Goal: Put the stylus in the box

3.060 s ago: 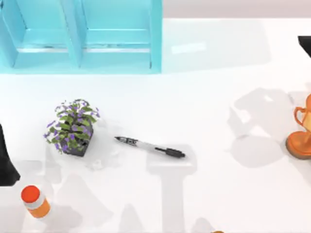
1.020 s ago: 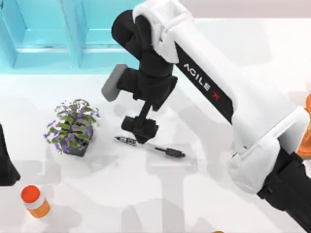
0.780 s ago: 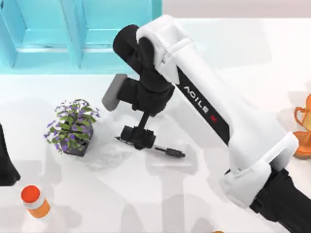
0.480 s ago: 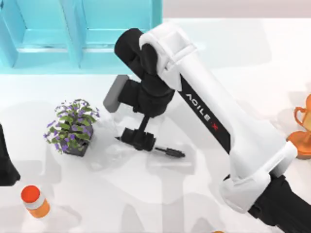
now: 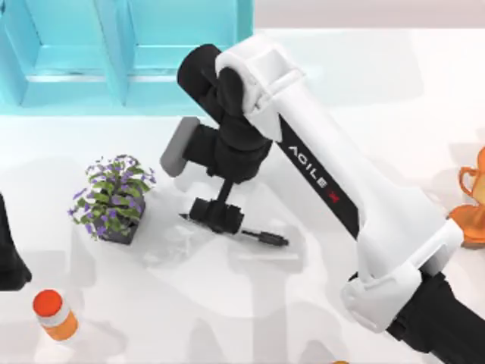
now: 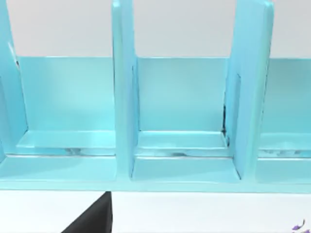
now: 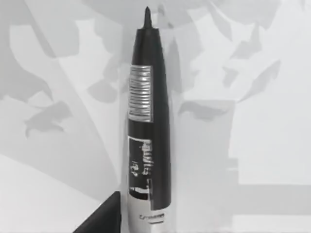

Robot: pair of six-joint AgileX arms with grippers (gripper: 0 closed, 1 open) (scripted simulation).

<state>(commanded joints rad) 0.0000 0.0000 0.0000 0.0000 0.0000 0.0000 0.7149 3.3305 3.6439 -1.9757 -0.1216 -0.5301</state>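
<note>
a rendered simulation scene, not a real room: a plain white bench with flat, soft shadows and no walls or furniture around it. the mix of props reads like a staged test layout: a big turquoise box, a potted plant, an orange-capped bottle and what may be an orange trophy at the right edge.

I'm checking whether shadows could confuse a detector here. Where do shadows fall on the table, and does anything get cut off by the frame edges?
Top view: soft grey shadows pool around the plant and beneath the right gripper over the stylus; the box and trophy are cropped. Right wrist view: leafy shadows cross the table.
</note>
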